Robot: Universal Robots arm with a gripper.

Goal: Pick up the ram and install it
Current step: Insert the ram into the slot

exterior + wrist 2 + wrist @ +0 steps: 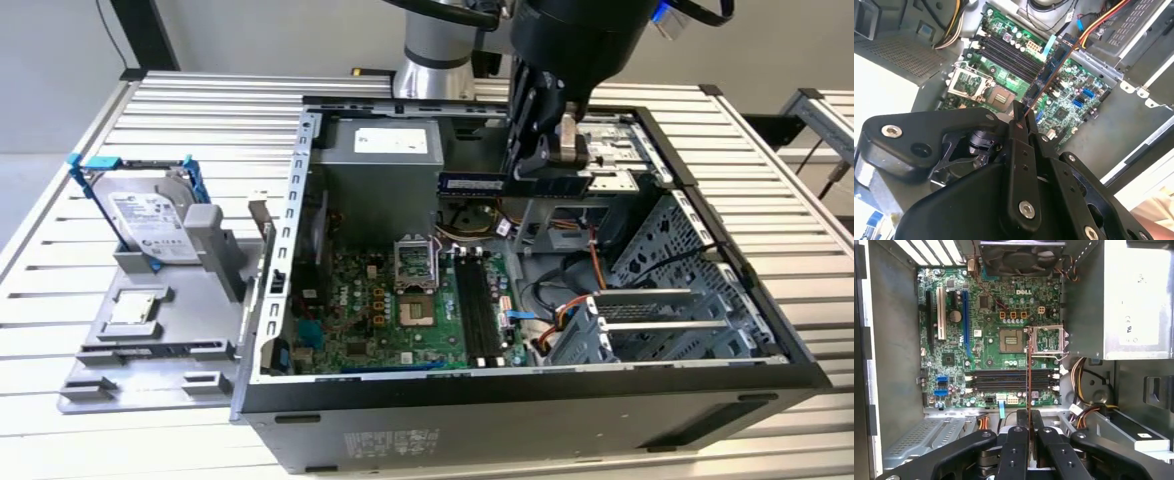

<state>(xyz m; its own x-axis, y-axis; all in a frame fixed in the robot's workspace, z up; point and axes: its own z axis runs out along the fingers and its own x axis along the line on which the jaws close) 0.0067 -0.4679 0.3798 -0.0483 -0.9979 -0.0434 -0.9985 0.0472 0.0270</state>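
Ram (487, 184) in tool (550, 172), long axis horiz., crosswise to mobo slots (471, 300)

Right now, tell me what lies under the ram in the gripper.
The green motherboard, its black memory slots and the open CPU socket. The ram, edge-on, hides a thin strip of board.

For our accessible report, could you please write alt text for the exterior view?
The gripper holds the ram over the open computer case, clear of the green motherboard inside. At the exterior view's left, a silver hard drive in a blue frame stands on a grey fixture on the slatted metal table.
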